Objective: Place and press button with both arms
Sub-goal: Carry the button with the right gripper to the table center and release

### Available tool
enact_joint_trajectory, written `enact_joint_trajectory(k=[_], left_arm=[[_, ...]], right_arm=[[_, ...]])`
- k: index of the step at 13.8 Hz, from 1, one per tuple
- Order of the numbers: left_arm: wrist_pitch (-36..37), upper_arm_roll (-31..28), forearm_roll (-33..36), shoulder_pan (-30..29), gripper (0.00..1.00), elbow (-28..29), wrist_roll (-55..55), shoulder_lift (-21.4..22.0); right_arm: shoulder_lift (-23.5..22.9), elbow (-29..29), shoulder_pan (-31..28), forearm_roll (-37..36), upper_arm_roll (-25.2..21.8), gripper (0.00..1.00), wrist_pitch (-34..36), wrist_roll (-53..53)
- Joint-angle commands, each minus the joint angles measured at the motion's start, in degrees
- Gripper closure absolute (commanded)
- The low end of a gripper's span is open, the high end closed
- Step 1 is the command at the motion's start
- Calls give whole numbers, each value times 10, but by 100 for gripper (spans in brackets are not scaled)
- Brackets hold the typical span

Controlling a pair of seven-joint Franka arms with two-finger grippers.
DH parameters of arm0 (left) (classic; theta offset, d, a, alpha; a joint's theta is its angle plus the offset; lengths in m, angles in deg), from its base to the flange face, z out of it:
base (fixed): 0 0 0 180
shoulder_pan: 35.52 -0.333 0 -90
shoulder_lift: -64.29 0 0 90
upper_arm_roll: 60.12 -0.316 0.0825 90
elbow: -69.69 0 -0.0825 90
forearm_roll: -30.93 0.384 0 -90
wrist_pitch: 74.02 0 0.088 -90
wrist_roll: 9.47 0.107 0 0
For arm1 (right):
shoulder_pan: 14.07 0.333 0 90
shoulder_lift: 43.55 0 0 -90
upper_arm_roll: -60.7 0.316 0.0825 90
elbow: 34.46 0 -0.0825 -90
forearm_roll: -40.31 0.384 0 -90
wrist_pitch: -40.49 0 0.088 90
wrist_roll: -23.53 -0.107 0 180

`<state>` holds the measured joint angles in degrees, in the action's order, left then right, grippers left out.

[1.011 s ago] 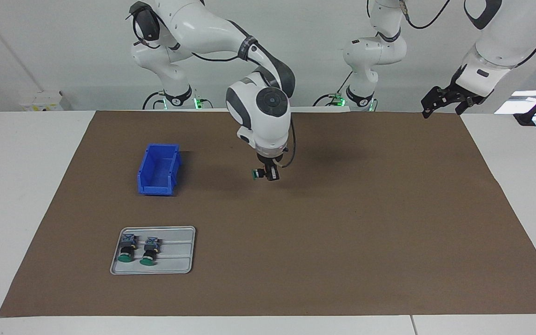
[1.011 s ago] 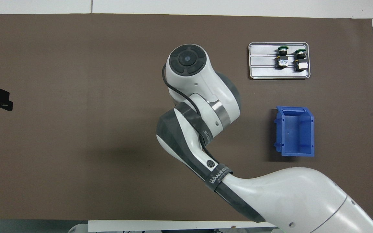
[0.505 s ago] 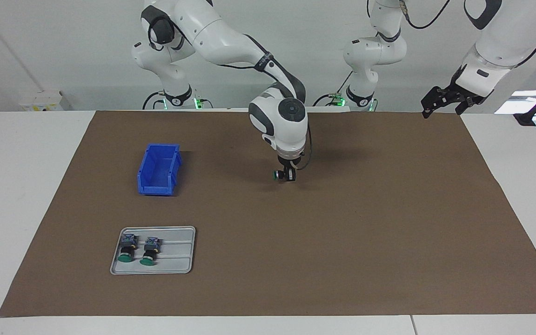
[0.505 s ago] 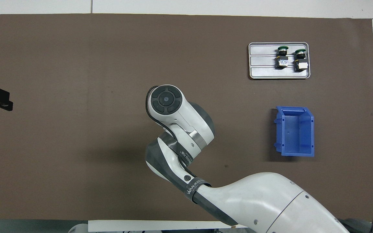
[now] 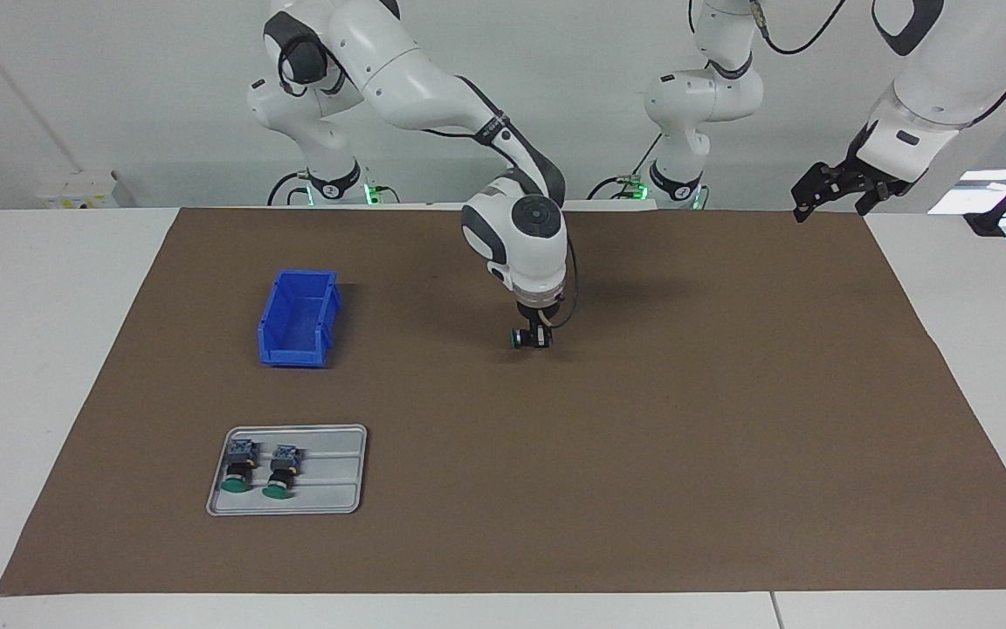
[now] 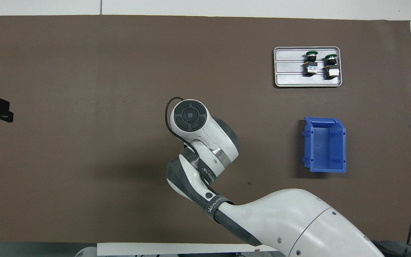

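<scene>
On tray (image 5: pixel 341 476), 2 buttons (image 5: pixel 237 463), 1 in right claw (image 5: pixel 538 339)

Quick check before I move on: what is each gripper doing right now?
Right gripper: shut on the button, low over the middle of the brown mat.
Left gripper: open, holding nothing, waiting raised at its own end of the table.

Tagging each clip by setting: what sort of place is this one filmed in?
Most likely a robotics lab test bench, not a home or shop floor. Two white arms are mounted at a white table covered by a plain brown mat, with only a blue bin and a small parts tray laid out.
</scene>
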<state>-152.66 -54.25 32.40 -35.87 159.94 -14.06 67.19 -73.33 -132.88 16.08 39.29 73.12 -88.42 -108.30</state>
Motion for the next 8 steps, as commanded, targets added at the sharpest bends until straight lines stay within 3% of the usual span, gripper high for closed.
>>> enact_joint_trajectory(k=[1, 2, 4, 5, 6, 8], left_arm=[[4, -2, -2, -1, 0, 17, -3, 17], [4, -3, -3, -1, 0, 17, -3, 17], [4, -2, -2, -1, 0, 17, -2, 17], [5, -2, -2, -1, 0, 17, -2, 17], [7, -2, -2, -1, 0, 17, -2, 17], [9, -2, -2, 1, 0, 18, -1, 18]], right_arm=[[16, -36, -8, 3, 5, 88, -26, 4], [17, -39, -9, 3, 4, 81, -29, 11], [17, -42, -7, 3, 5, 49, -31, 43], [17, -42, -8, 3, 5, 42, -31, 49], [17, -40, -10, 3, 4, 26, -27, 52], [17, -15, -12, 2, 5, 10, 5, 66]])
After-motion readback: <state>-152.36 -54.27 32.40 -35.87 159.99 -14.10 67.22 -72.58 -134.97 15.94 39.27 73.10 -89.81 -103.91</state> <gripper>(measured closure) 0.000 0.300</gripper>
